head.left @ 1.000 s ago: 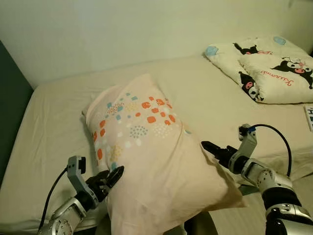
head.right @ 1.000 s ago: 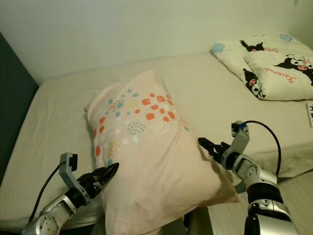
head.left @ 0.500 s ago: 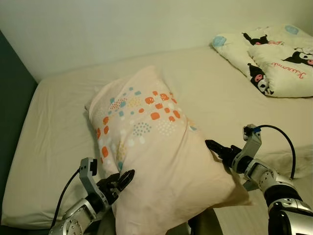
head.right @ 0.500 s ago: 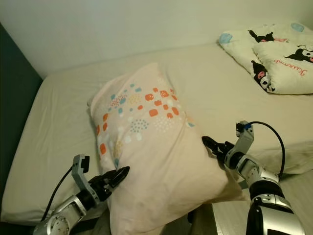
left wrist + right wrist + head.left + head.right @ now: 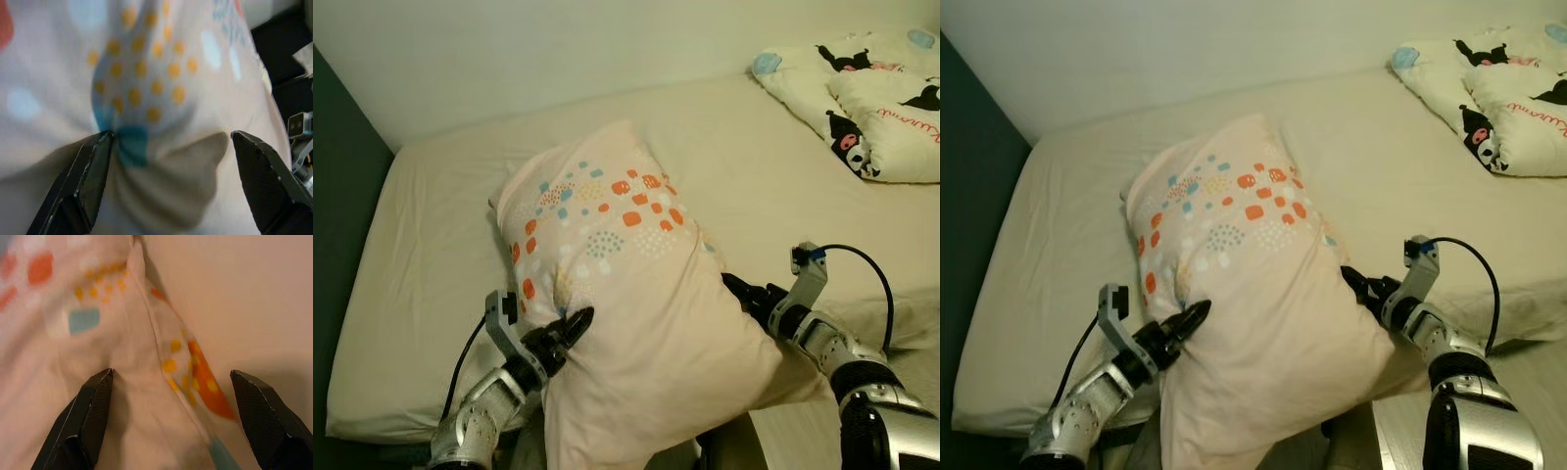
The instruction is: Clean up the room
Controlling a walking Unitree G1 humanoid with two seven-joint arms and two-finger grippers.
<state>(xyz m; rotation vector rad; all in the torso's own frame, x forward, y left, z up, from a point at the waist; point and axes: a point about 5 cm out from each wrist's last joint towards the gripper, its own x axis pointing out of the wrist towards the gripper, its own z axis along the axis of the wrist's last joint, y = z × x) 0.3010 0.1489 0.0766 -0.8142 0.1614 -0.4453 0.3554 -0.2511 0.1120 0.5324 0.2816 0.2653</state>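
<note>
A large peach pillow [image 5: 626,294] printed with orange, blue and white dots stands tilted over the near edge of the bed [image 5: 431,225], held up between my two grippers. The left gripper [image 5: 570,328] presses into its lower left side. On the other flank the right gripper [image 5: 736,290] is pushed into the fabric. Both wrist views show the fingers spread wide, open, with pillow cloth bulging between them: left gripper [image 5: 168,134], right gripper [image 5: 171,374].
The beige mattress stretches back to a white wall [image 5: 558,49]. A folded cream quilt with black cartoon figures [image 5: 886,117] lies at the far right corner. A dark wall [image 5: 337,196] borders the bed's left side.
The camera has shifted, sliding the quilt toward the right edge. Both grippers have come in closer and sit deeper in the pillow's sides, which stands no higher over the bed.
</note>
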